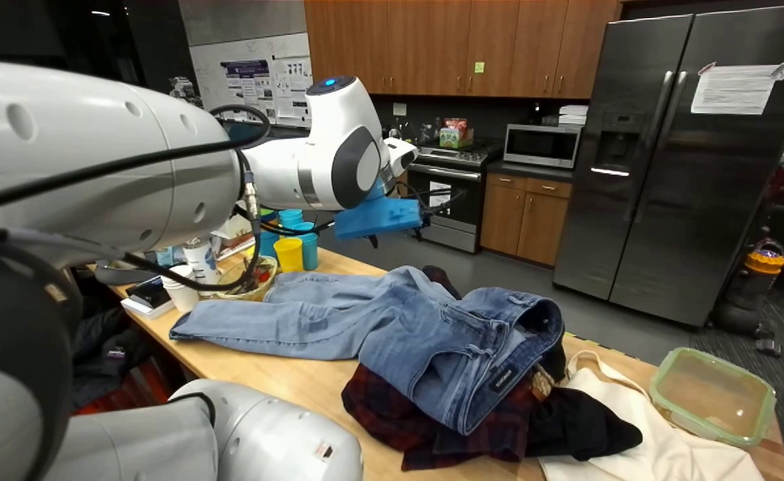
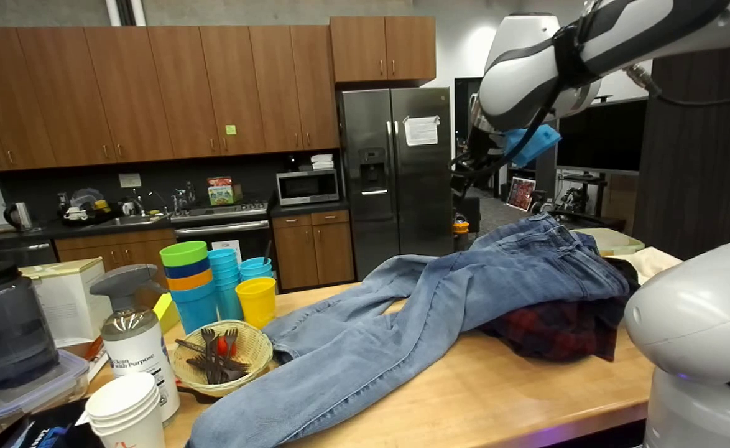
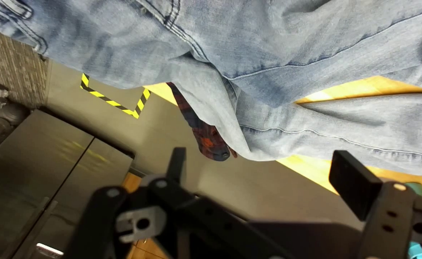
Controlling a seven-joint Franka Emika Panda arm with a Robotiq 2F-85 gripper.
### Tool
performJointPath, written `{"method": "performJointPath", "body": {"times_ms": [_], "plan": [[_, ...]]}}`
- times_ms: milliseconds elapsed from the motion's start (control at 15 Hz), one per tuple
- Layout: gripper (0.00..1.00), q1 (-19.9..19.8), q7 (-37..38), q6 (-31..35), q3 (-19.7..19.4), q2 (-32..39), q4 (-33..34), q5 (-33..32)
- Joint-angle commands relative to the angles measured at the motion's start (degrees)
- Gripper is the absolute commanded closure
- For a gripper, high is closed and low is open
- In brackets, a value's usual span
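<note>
A: Hand status?

B: Jaws spread wide, nothing held. It hangs in the air above the jeans, gap below it, no contact.

A: Jeans lying how?

B: Rumpled, lengthwise on the wood surface. 2 legs run toward the wicker basket; waist is at the opposite end, propped up, waistband gaping.

A: Propped on what?

B: Red-and-dark plaid shirt, with a black garment poking out next to it. 1 plaid cuff also shows on the fridge side of the jeans, by the surface's edge. Cream cloth beside the black garment, then a clear container with a green rim. Can't tell from here if the container sits on the cloth.

A: Leg end?

B: Basket has dark cutlery in it, right beside 1 leg. Yellow cup just by the basket, blue cups stacked near that. 1 tall stack goes light blue, orange, dark blue, green from the bottom up. Spray bottle on the basket's other side, white paper cups stacked near the bottle.
</note>
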Motion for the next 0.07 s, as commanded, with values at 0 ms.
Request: {"method": "performJointPath", "body": {"times_ms": [0], "plan": [[0.00,-0.1,-0.1,-0.1,0.1,0.0,0.1,0.1]]}}
